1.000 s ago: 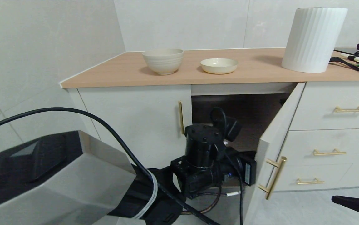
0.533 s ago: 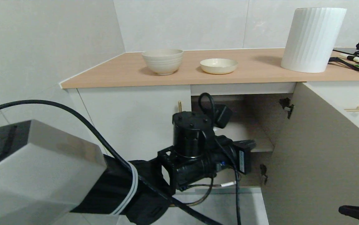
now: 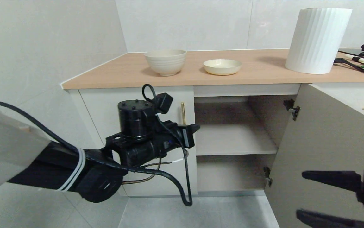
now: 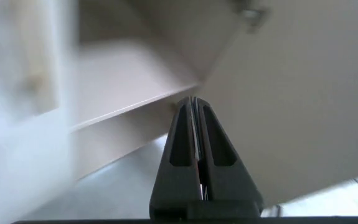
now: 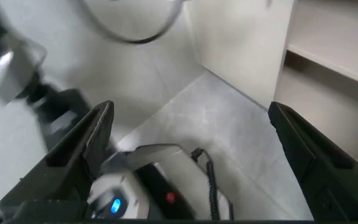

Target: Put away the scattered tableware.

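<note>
- Cream ribbed ceramic bowl (image 3: 165, 61) stands upright, mouth up, on the wooden countertop (image 3: 122, 74), well above and beyond the left gripper's fingers. It is round, so it has no long axis.
- Shallow cream round dish (image 3: 222, 66) lies flat, mouth up, near the bowl but apart from it, equally far above those fingers.
- Left gripper (image 4: 195, 106): fingers pressed together on nothing, pointing toward the open white cabinet's shelf (image 3: 232, 139).
- Right gripper (image 3: 300, 193): fingers spread wide and empty, before the swung-out cabinet door (image 3: 311, 142), well below the tableware.
</note>
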### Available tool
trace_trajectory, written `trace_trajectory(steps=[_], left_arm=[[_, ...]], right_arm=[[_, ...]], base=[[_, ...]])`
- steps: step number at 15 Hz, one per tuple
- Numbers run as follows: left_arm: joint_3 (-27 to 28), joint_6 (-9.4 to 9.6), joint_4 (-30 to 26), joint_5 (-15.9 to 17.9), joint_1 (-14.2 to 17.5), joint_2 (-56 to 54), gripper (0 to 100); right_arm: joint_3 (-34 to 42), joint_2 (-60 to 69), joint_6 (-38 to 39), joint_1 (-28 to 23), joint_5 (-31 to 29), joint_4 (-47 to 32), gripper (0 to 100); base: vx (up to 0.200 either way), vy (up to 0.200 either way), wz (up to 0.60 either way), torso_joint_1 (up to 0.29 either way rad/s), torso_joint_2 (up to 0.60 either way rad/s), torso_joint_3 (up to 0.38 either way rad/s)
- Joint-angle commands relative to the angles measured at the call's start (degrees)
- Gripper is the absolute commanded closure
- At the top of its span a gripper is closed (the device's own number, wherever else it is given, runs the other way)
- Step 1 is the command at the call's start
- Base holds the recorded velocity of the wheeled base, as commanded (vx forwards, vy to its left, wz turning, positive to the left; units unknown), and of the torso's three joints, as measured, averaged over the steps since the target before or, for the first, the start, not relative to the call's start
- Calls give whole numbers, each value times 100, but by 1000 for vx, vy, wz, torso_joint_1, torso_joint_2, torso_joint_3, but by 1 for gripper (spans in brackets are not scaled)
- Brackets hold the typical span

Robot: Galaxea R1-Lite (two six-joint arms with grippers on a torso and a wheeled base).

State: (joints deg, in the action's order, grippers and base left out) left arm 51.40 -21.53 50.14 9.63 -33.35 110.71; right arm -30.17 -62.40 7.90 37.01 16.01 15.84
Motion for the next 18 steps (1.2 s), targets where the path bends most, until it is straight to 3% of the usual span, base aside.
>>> trace_trajectory(steps=[1, 2, 3, 4, 7, 10, 11, 14, 16, 18], left_arm=[[-930, 79, -48, -31, 883, -964, 100], [-991, 281, -180, -31, 1033, -1166, 100], [-974, 624, -417, -31, 1068, -1439, 100], [-921, 773, -795, -31, 1094, -1676, 100], [-683, 808, -2043, -31, 1208, -2142, 100], [-604, 808, -2368, -31, 1287, -2300, 100], [-587, 808, -2377, -31, 1287, -2335, 0], [-473, 826, -2395, -40, 1287, -2379, 0], [-481, 1221, -2483, -58, 1314, -2414, 0], [-473, 1379, -2588, -84, 1367, -2458, 0]], right_arm=[[-1369, -1819, -8, -379, -238, 165, 0], [-1694, -2039, -8, -405, -230, 165, 0], [-1949, -2188, -8, -396, -230, 157, 0], [-2054, -2241, 19, -388, -221, 148, 0], [-2054, -2127, 19, -388, -317, 51, 0], [-2212, -1802, 19, -388, -546, -459, 0], [-2256, -1775, 19, -388, -564, -511, 0], [-2318, -1846, 19, -388, -731, -546, 0], [-2529, -1854, 19, -388, -871, -986, 0], [-2705, -1898, 27, -388, -1047, -1250, 0]], base=[[0, 0, 0, 0, 0, 0], [0, 0, 0, 0, 0, 0], [0, 0, 0, 0, 0, 0], [0, 0, 0, 0, 0, 0], [0, 0, 0, 0, 0, 0], [0, 0, 0, 0, 0, 0], [0, 0, 0, 0, 0, 0], [0, 0, 0, 0, 0, 0], [0, 0, 0, 0, 0, 0], [0, 0, 0, 0, 0, 0]])
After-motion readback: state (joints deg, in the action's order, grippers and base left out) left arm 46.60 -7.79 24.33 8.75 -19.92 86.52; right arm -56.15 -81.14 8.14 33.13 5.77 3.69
